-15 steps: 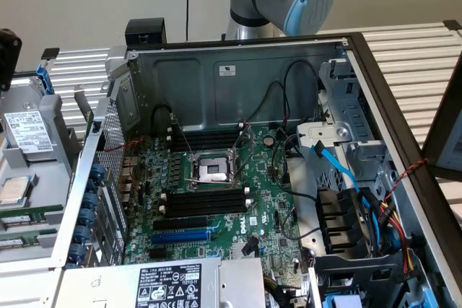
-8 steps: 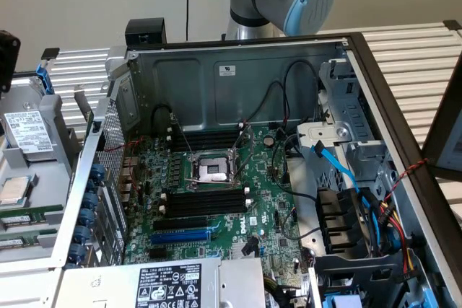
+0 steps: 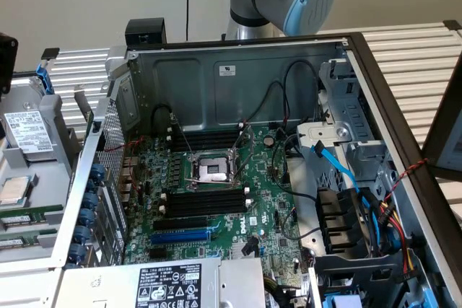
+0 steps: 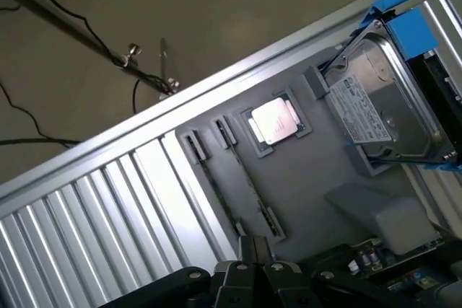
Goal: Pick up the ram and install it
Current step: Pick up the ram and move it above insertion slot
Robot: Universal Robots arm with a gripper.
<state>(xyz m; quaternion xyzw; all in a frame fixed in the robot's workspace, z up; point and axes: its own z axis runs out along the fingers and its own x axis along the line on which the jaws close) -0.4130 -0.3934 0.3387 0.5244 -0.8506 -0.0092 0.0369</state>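
**Student:** Where does the ram (image 3: 30, 216) lie, and how is it likely to handle?

**Instructor:** It rests in a holder of the grey parts tray (image 4: 310, 171), outside the computer case (image 3: 238, 77), at the exterior view's left. A twin stick (image 3: 20, 241) sits just beside it on the near side. Judged from its form, the ram is light, thin and stiff, but brittle. A pinch on the chips risks damage, so the bare long edges or the short ends look like the safer places to hold.

**Student:** What else shares the tray?

**Instructor:** A processor (image 4: 274, 120) lies just beside the sticks, and a hard drive (image 4: 382, 106) in a blue bracket lies farther along.

**Student:** And the gripper (image 4: 254, 250)?

**Instructor:** It hovers above the tray, close to one end of the stick holders, with its fingers closed together on nothing. The black memory slots (image 3: 198, 203) on the motherboard (image 3: 216, 243) show no stick seated, and they lie well apart from the ram
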